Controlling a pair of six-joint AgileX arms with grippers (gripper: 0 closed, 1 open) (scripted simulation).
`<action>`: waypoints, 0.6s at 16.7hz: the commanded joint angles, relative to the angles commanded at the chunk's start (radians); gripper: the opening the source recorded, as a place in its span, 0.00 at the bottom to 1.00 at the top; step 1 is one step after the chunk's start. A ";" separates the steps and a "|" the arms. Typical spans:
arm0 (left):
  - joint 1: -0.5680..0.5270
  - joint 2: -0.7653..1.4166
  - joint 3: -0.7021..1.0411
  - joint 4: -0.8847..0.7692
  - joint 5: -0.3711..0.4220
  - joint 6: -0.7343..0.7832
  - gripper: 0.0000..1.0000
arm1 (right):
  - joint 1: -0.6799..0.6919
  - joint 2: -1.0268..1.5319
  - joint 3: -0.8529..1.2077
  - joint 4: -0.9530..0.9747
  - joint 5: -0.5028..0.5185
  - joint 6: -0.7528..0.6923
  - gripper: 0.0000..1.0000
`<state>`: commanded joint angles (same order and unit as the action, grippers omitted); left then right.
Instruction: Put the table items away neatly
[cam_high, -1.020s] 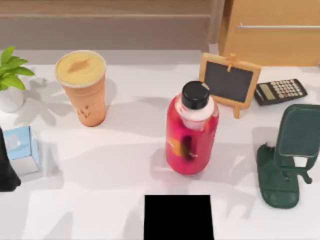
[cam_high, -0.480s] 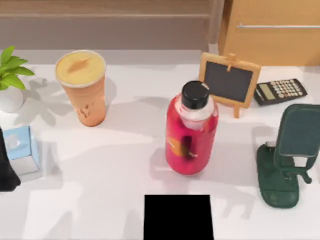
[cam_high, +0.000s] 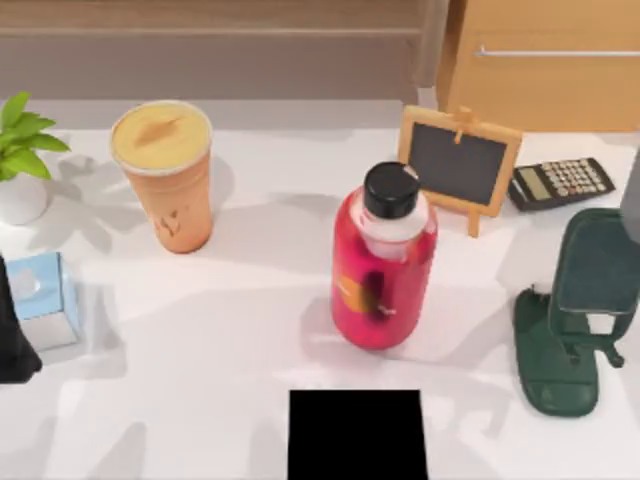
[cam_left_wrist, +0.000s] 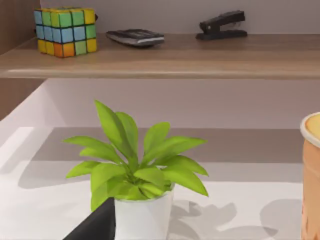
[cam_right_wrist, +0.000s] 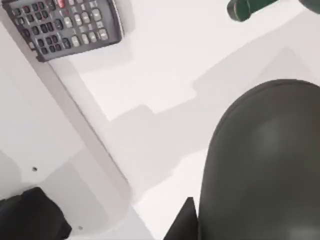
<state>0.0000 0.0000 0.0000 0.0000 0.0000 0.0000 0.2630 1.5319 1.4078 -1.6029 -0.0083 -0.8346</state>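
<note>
A tall orange cup with a yellowish top (cam_high: 165, 175) stands upright at ten o'clock on the broad white bench (cam_high: 220, 340). Whether either arm's jaws are spread, I cannot tell.

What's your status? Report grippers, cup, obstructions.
Left arm low, facing plant; right arm at right edge, over green stand. Cup upright on table, left rear. Plant left of it, red bottle mid-table.

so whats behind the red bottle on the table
Behind the red bottle stands a small chalkboard easel toward the right, with a calculator beside it. The orange cup stands far off to the left. The tabletop directly behind the bottle's base is hidden by the bottle itself.
</note>
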 joint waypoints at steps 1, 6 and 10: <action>0.000 0.000 0.000 0.000 0.000 0.000 1.00 | 0.061 -0.011 -0.017 0.005 -0.009 -0.098 0.00; 0.000 0.000 0.000 0.000 0.000 0.000 1.00 | 0.348 0.051 -0.066 0.149 -0.039 -0.576 0.00; 0.000 0.000 0.000 0.000 0.000 0.000 1.00 | 0.532 0.196 -0.073 0.345 -0.035 -0.911 0.00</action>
<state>0.0000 0.0000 0.0000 0.0000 0.0000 0.0000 0.7948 1.7275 1.3350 -1.2574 -0.0430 -1.7457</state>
